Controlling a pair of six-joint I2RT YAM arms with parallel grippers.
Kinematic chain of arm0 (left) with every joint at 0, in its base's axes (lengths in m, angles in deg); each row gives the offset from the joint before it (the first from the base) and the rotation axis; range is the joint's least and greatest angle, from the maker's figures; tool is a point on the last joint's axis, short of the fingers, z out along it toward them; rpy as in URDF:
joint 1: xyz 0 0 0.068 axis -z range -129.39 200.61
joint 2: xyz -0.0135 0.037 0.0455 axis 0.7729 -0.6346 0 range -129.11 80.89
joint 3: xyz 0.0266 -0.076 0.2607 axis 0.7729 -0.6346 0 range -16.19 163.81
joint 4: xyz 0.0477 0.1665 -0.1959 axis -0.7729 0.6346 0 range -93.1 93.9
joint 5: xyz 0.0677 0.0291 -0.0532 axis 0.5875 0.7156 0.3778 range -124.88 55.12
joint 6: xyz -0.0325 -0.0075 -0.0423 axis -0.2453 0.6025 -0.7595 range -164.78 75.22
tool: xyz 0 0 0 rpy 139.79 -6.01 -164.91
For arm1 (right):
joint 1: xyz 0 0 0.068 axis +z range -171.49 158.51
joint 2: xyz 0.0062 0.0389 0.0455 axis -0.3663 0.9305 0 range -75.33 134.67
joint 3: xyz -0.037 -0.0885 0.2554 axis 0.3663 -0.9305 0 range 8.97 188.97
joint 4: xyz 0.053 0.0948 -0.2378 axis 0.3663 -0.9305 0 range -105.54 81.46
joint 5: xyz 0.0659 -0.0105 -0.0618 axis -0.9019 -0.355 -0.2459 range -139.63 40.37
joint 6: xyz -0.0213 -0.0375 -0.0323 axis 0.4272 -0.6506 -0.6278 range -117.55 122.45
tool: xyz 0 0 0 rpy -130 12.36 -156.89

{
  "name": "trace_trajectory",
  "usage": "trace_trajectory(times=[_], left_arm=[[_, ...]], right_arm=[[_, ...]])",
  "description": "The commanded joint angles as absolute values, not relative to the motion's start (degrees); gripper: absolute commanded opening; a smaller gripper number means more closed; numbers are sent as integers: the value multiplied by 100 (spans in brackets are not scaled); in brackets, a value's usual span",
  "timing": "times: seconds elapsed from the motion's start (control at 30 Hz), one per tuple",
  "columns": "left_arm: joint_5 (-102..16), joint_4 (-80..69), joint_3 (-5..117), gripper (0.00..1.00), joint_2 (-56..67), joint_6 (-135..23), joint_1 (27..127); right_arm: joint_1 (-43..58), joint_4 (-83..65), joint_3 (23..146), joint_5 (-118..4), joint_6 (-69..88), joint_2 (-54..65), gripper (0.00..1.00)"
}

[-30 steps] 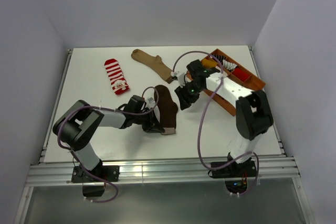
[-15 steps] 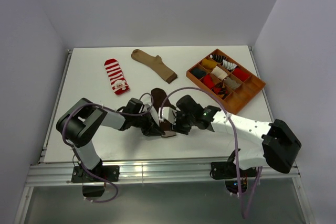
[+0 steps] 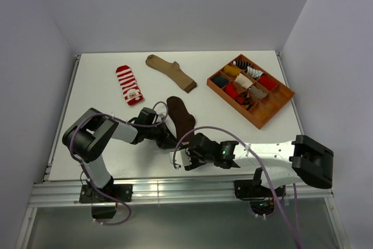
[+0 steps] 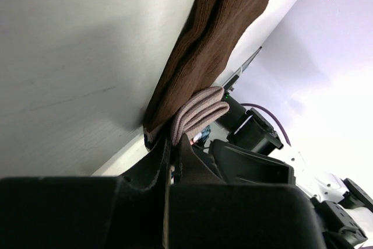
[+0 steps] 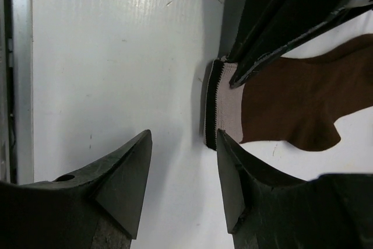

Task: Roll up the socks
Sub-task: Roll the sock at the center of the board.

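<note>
Three loose socks lie flat on the white table [image 3: 99, 103]. One red-and-white striped fabric sock [image 3: 129, 84] is at the far left, and one plain tan sock [image 3: 171, 72] lies aslant just right of it. One dark brown knitted sock [image 3: 182, 119] with a pale striped cuff [image 5: 224, 106] sits nearer the arms, about mid-table. One orange plastic tray [image 3: 259, 123] stands at the far right, well apart from the loose socks. Its compartments hold small rolled socks, too small to count surely.

Two pincers meet at the brown sock's near end. The left pincer [image 3: 169, 142] is clenched on the cuff: its wrist view shows the pale ribbed edge bunched into folds right at its closed black fingertips, with the brown leg stretching away across the table. The right pincer [image 3: 179, 158] is released, with its two dark fingers [image 5: 125, 179] about half open beside the cuff. In its wrist view the cuff edge lies just beyond the tip of one finger, and I cannot tell whether they touch. It holds nothing.
</note>
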State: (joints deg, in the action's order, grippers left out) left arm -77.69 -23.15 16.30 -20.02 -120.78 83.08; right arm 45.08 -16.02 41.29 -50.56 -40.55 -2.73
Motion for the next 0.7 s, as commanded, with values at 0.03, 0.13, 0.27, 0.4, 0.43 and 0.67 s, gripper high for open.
trace_trajectory(times=[0.03,0.13,0.27,0.4,0.43,0.67], left_arm=[[-7821,-2068,1642,0,-2098,-12150,8269],[-7839,-2077,1589,0,-2107,-12142,8278],[-7830,-1989,1607,0,-2107,-12054,8269],[-7918,-2077,1607,0,-2142,-12072,8269],[-7909,-1990,1624,0,-2150,-12028,8269],[-8023,-1927,1712,0,-2151,-11939,8269]], right_arm=[[4610,-564,4009,-4515,-4325,-37,56],[4636,-318,4008,-4401,-4369,121,56],[4663,-28,3982,-4199,-4501,394,55],[4672,-10,3965,-4295,-4519,508,55],[4672,-1,3973,-4304,-4519,535,54],[4681,192,3973,-4172,-4589,869,50]])
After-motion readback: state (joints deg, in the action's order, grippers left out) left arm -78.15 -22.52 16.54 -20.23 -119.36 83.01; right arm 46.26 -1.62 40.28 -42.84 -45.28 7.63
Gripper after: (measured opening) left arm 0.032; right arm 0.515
